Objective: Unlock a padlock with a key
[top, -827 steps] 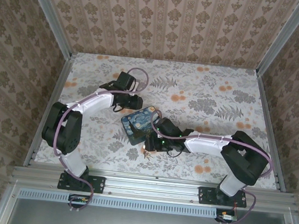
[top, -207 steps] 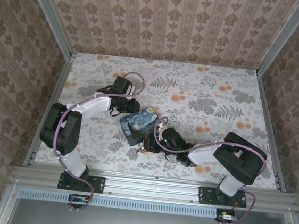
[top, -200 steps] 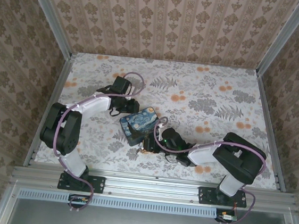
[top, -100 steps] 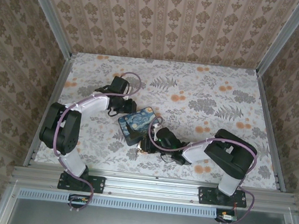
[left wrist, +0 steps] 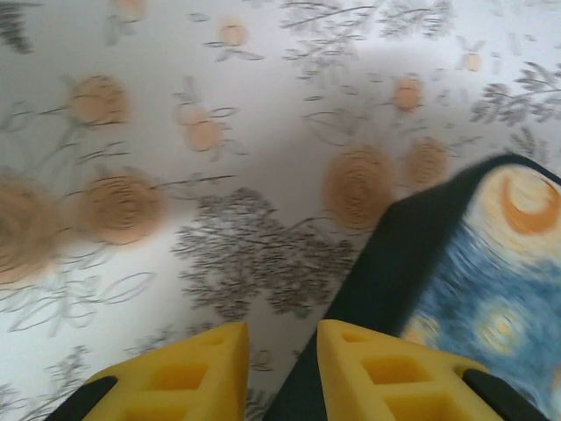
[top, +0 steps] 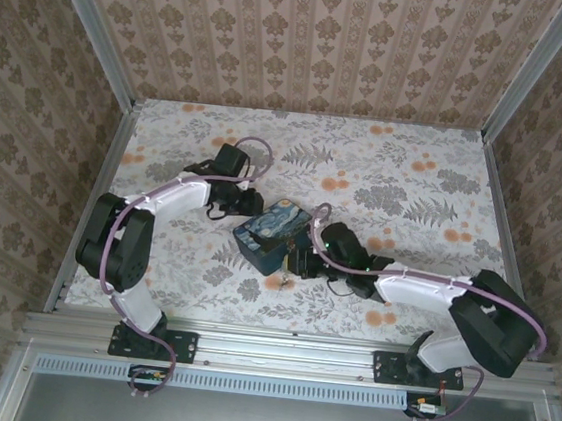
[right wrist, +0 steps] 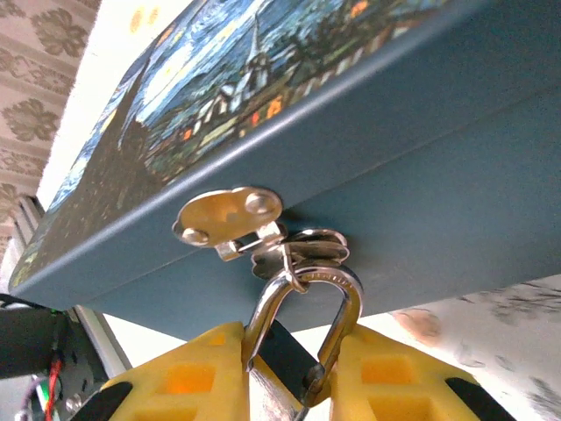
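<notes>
The dark blue box (top: 277,232) with a swirly painting print lies mid-table. On its near side the padlock (right wrist: 331,275) hangs by its silver shackle from the box's metal hasp (right wrist: 230,213). My right gripper (right wrist: 294,338) is shut on the padlock, and its yellow fingers hide the lock's body. From above, the right gripper (top: 297,265) sits at the box's near edge, with a small brassy bit of the padlock (top: 282,279) just below it. My left gripper (top: 249,205) rests at the box's far left corner. The left gripper (left wrist: 280,338) is narrowly open, with the box (left wrist: 491,263) edge running under its right finger.
The floral-patterned table (top: 395,182) is walled by patterned panels on three sides, with metal rails along its edges. The right arm (top: 424,286) lies stretched low across the near right of the table.
The right arm has swung out to the right and straightened, its gripper now shut on the padlock. The blue box has shifted right and turned with it. The left gripper moved slightly toward the near side.
</notes>
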